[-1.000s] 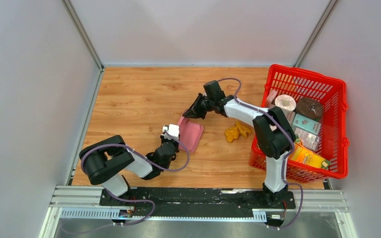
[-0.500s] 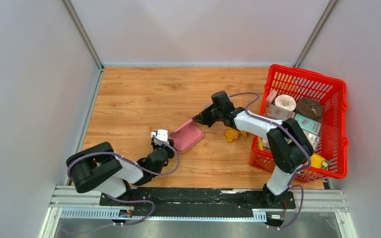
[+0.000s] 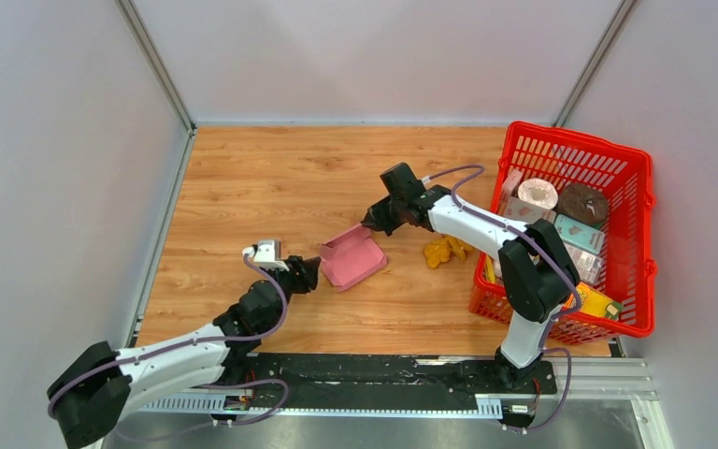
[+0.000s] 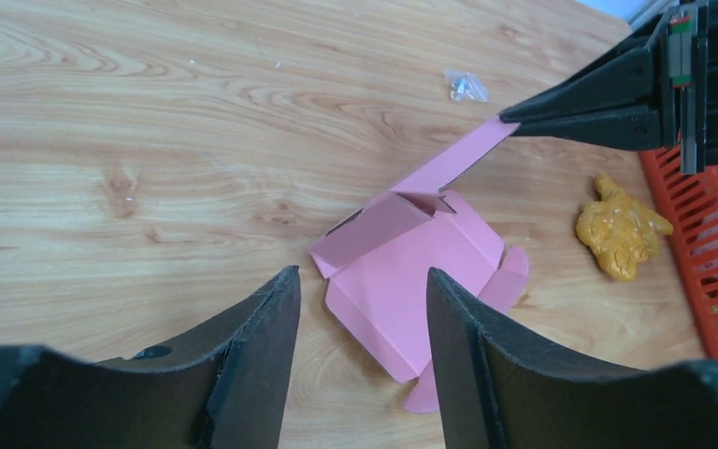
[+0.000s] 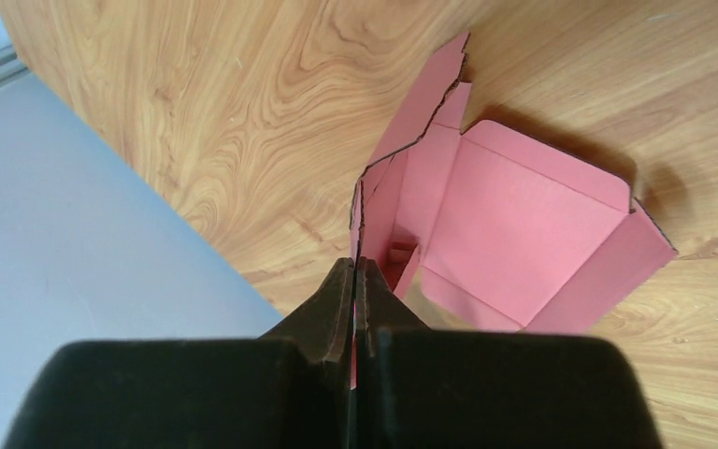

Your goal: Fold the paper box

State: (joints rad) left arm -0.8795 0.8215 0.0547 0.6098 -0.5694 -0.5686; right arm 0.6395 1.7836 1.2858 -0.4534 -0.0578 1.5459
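Once off the plain pink thin-cardboard paper box (image 3: 353,260), backed to 9 o'clock, left gripper (image 3: 310,273) jaws apart — pinched now by right gripper (image 3: 366,224) alone, fold unfinished

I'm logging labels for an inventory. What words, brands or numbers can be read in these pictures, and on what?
No text is legible.
printed cartons in the red basket: print too small and blurred to read.
paper box: plain pink, no print.
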